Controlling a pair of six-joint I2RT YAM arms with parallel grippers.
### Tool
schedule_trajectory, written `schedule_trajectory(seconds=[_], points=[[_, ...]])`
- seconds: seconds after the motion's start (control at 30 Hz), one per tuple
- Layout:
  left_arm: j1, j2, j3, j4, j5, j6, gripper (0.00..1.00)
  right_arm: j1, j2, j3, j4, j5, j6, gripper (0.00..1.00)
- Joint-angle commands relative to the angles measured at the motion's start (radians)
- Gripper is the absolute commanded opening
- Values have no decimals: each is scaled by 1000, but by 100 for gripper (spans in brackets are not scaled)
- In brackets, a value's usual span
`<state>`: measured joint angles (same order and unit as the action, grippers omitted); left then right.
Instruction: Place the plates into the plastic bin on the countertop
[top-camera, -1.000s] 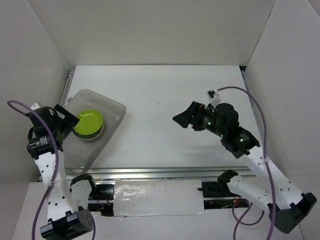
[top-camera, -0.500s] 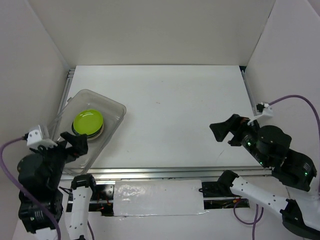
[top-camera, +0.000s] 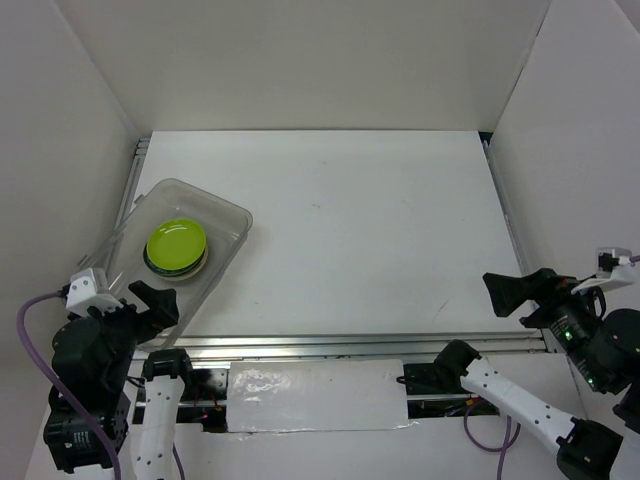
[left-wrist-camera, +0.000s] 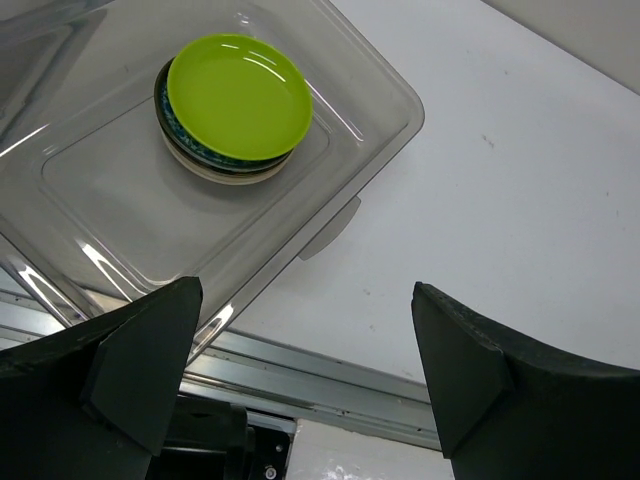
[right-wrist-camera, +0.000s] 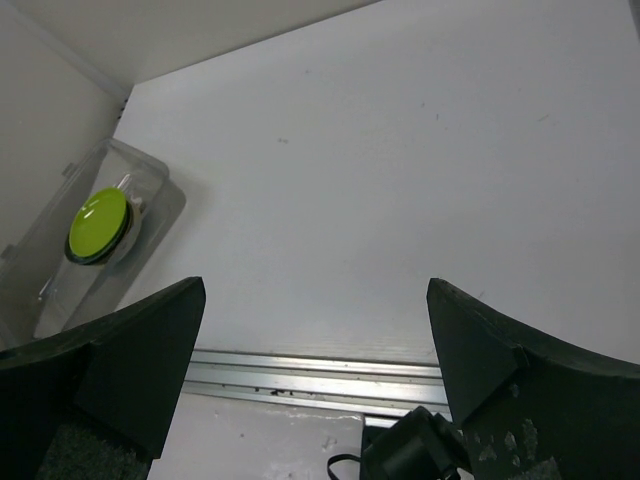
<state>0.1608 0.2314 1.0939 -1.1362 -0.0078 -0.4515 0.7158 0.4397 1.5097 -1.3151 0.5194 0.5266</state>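
Observation:
A stack of plates with the lime green plate (top-camera: 176, 243) on top sits inside the clear plastic bin (top-camera: 223, 215) at the left of the white countertop (top-camera: 360, 220). The stack also shows in the left wrist view (left-wrist-camera: 238, 95) and, small, in the right wrist view (right-wrist-camera: 97, 223). The lower plates show only as edges. My left gripper (top-camera: 152, 300) is open and empty, raised over the bin's near corner. My right gripper (top-camera: 512, 292) is open and empty, raised near the front right edge.
White walls (top-camera: 300, 60) enclose the back and both sides. A metal rail (top-camera: 330, 345) runs along the near edge of the table. The bin (left-wrist-camera: 390, 110) lies at an angle near the left wall.
Both arms have pulled back toward their bases and risen. The left gripper is still over the bin; the right gripper moved from mid-table to the front right. The plates have not moved.

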Motion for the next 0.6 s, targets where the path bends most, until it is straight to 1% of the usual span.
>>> schedule_trajectory(seconds=[0.0,0.13,0.37,0.57], points=[[-9,-15,-2,32,-41,-16,99,-18,-56,-22,-58,-22,-43,100],[-9,-30,-28,41,-40,-19,99,-24,-67,-13,-73,-21,-43,100],[-10,-18,-26,44,-35,-15,99,-32,-84,30,-105,-29,-28,100],[-14,-15,-29,49,-31,-12,99,-33,-84,27,-105,-21,-19,100]])
